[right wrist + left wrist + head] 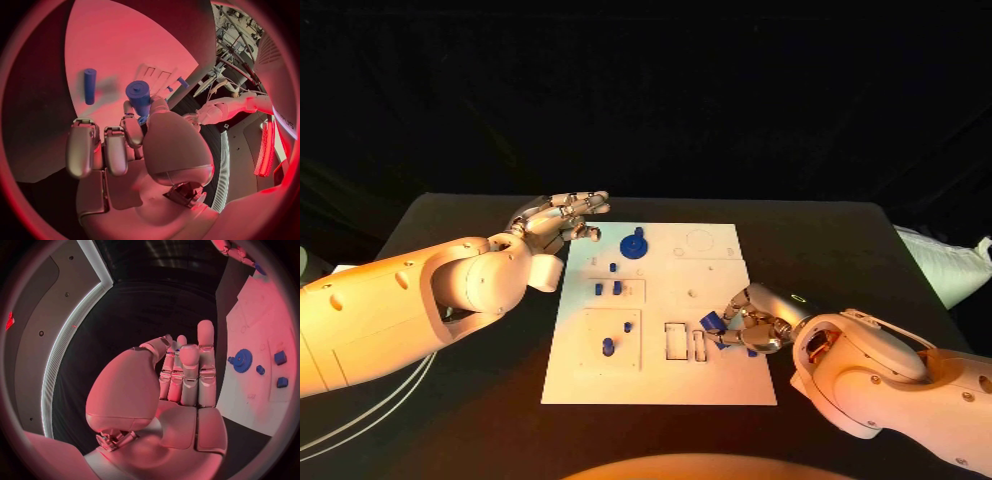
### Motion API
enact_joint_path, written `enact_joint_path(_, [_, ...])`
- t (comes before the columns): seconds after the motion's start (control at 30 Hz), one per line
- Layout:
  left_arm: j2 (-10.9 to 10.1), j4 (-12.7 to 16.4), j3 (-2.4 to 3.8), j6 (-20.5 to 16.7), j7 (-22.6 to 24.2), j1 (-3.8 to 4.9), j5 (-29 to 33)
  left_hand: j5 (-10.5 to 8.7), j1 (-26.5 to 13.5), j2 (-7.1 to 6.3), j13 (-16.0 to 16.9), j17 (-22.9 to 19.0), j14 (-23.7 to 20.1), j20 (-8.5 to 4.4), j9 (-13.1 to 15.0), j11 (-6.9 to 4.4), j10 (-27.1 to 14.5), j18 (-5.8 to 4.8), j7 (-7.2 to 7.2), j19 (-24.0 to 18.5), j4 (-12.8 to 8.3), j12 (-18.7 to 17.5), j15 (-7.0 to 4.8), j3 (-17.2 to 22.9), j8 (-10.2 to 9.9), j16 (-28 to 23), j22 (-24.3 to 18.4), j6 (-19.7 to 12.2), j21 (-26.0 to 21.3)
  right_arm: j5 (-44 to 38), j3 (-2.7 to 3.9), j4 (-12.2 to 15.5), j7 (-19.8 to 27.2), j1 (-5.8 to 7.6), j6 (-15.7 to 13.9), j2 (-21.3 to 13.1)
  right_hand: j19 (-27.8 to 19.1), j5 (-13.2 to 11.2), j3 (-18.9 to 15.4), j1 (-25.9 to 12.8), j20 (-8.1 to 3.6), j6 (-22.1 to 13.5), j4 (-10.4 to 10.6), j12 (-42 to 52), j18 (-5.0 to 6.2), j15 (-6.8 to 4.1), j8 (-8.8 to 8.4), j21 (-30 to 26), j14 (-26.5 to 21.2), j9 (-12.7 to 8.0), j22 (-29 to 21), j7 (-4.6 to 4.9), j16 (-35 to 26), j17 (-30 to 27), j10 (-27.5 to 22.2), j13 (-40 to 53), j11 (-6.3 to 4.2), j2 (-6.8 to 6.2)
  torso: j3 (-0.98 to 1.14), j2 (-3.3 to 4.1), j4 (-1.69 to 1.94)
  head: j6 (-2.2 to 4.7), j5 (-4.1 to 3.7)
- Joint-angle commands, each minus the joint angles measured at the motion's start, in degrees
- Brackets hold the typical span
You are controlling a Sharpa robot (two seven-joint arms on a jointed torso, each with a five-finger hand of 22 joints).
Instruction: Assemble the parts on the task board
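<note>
The white task board (718, 380) lies in the middle of the black table. Over its right edge my right hand (759, 322) pinches a blue cylinder (711, 322) between thumb and fingers; in the right wrist view the cylinder (139, 95) stands up from the fingertips above the board (119, 45). A blue peg (90, 86) lies loose on the board beside it. My left hand (563, 225) hovers at the board's far left corner, fingers (205, 347) stretched out and holding nothing. A blue gear (635, 245) sits next to it, and small blue parts (607, 288) lie further down.
Two narrow slots (688, 342) are cut into the board just left of my right hand. More blue parts (607, 346) sit in the board's lower left panel. A white bundle (949, 265) lies at the table's right edge, and white cables (358, 415) hang at the near left.
</note>
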Motion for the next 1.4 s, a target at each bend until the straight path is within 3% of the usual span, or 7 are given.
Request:
enact_joint_path(0.03, [0.06, 0.24, 0.03, 1.18, 0.23, -0.01, -0.46, -0.05, -0.21, 0.43, 0.02, -0.07, -0.38, 0.01, -0.08, -0.03, -0.50, 0.60, 0.13, 0.33, -0.29, 0.20, 0.02, -0.09, -0.01, -0.16, -0.06, -0.10, -0.21, 3.74, 0.05, 0.50, 0.68, 0.12, -4.56, 0.15, 0.46, 0.64, -0.39, 0.19, -0.04, 0.05, 0.06, 0.25, -0.34, -0.31, 0.31, 0.25, 4.42, 0.10, 0.12, -0.30, 0.32, 6.26, 0.97, 0.09, -0.71, 0.71, -0.01, 0.05, 0.01, 0.05, -0.01])
enact_joint_path(0.3, [0.07, 0.39, 0.03, 1.21, 0.24, -0.02, -0.47, -0.05, -0.21, 0.43, 0.02, -0.07, -0.38, 0.01, -0.08, -0.03, -0.50, 0.60, 0.13, 0.33, -0.29, 0.20, 0.02, -0.09, -0.01, -0.16, -0.06, -0.10, -0.21, 6.10, 0.11, 0.05, 0.60, 0.24, -1.19, 2.31, 0.52, 0.75, -0.76, -0.33, -0.04, 0.02, 0.19, 0.39, -0.39, -0.29, 0.38, 0.42, 4.46, 0.23, 0.37, -0.27, 0.46, 6.49, 1.11, 0.33, -0.69, 0.67, -0.05, 0.08, 0.13, 0.03, 0.08])
enact_joint_path(0.7, [0.12, 0.48, 0.04, 1.25, 0.21, -0.03, -0.47, -0.05, -0.21, 0.43, 0.02, -0.07, -0.38, 0.01, -0.08, -0.03, -0.50, 0.60, 0.13, 0.33, -0.29, 0.20, 0.02, -0.09, -0.01, -0.16, -0.06, -0.10, -0.21, 8.24, -0.02, -1.78, -0.52, 0.03, 5.75, 6.38, 0.60, 0.09, -2.09, -3.54, -0.18, 1.03, 0.28, 0.41, -0.45, -0.53, 1.31, 0.75, 4.50, 1.17, 0.85, -0.78, 0.65, 6.80, 1.53, 0.89, -1.04, 2.27, -0.02, 0.08, 0.00, -0.27, 0.55])
enact_joint_path(1.07, [0.22, 0.48, 0.04, 1.24, 0.18, -0.03, -0.47, -0.05, -0.21, 0.43, 0.02, -0.07, -0.38, 0.01, -0.08, -0.03, -0.50, 0.60, 0.13, 0.33, -0.29, 0.20, 0.02, -0.09, -0.01, -0.16, -0.06, -0.10, -0.21, 6.86, -0.05, -2.94, -0.92, -0.03, 6.67, 7.65, 0.50, -1.05, -2.88, -4.81, -0.31, 1.11, 0.25, -0.23, -0.42, -0.67, 1.60, 0.65, 4.44, 1.66, 0.71, -0.95, 0.52, 6.56, 1.38, 0.61, -1.19, 2.57, -0.03, 0.03, 0.00, -0.35, 0.80])
enact_joint_path(1.17, [0.24, 0.46, 0.04, 1.21, 0.17, -0.03, -0.47, -0.05, -0.21, 0.43, 0.02, -0.07, -0.38, 0.01, -0.08, -0.03, -0.50, 0.60, 0.13, 0.33, -0.29, 0.20, 0.02, -0.09, -0.01, -0.16, -0.06, -0.10, -0.21, 5.97, -0.06, -3.27, -1.01, -0.03, 6.43, 7.83, 0.37, -6.06, -4.06, -6.59, -0.36, 1.00, 0.22, -0.86, -0.37, -0.71, 1.80, 0.47, 4.39, 2.12, 0.48, -1.03, 0.39, 6.36, 1.24, 0.35, -1.24, 2.81, -0.01, 0.02, 0.02, -0.34, 0.85])
enact_joint_path(1.27, [0.24, 0.46, 0.04, 1.18, 0.16, -0.03, -0.47, -0.05, -0.21, 0.43, 0.02, -0.07, -0.38, 0.01, -0.08, -0.03, -0.50, 0.60, 0.13, 0.33, -0.29, 0.20, 0.02, -0.09, -0.01, -0.16, -0.06, -0.10, -0.21, 5.14, -0.06, -3.48, -1.07, -0.03, 5.96, 7.92, 0.24, -14.91, -6.09, -9.91, -0.41, 0.75, 0.23, -2.08, -0.31, -0.71, 1.99, 0.25, 4.33, 2.64, 0.22, -1.04, 0.22, 6.11, 0.84, -0.36, -1.22, 2.58, -0.01, 0.07, -0.04, -0.31, 0.93])
enact_joint_path(1.4, [0.21, 0.47, 0.04, 1.18, 0.12, -0.03, -0.47, -0.05, -0.21, 0.43, 0.02, -0.07, -0.38, 0.01, -0.08, -0.03, -0.50, 0.60, 0.13, 0.33, -0.29, 0.20, 0.02, -0.09, -0.01, -0.16, -0.06, -0.10, -0.21, 4.10, -0.06, -3.55, -1.07, -0.03, 5.05, 7.96, 0.04, -22.63, -6.74, -14.24, -0.31, 0.20, 0.45, -4.39, -0.24, -0.62, 2.11, -0.08, 4.26, 3.20, -0.17, -0.92, 0.03, 5.83, -0.04, -1.89, -1.07, 0.36, 0.00, 0.07, -0.07, -0.34, 0.95])
